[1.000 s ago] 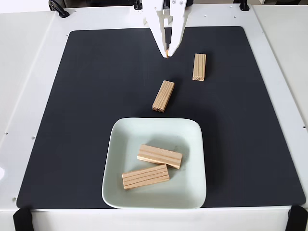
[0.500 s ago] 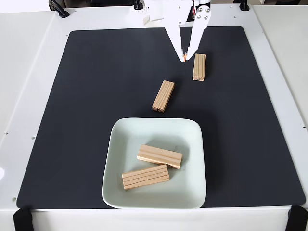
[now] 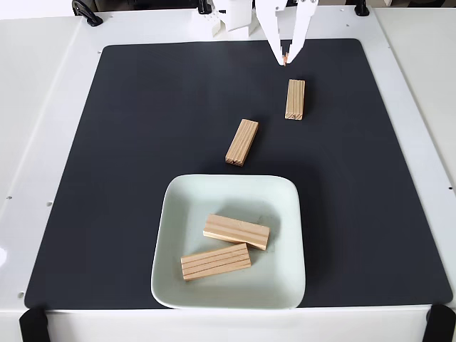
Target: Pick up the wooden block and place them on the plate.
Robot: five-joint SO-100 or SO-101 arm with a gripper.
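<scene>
Hovering hand (image 3: 285, 63), nearly closed, empty

Light-tan wooden blocks (image 3: 241, 142) with dark lengthwise grain lines; pale mint-white plate (image 3: 229, 189); black mat (image 3: 142, 142); white table (image 3: 43, 85).

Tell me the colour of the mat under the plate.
Black. The mat under the pale mint-white plate shows plainly in the fixed view.

Two tan grained wooden blocks (image 3: 236, 231) (image 3: 215, 261) lying flat inside my mint-white square plate (image 3: 174, 214), two more blocks (image 3: 242, 142) (image 3: 295, 99) resting apart beyond its far rim.
</scene>
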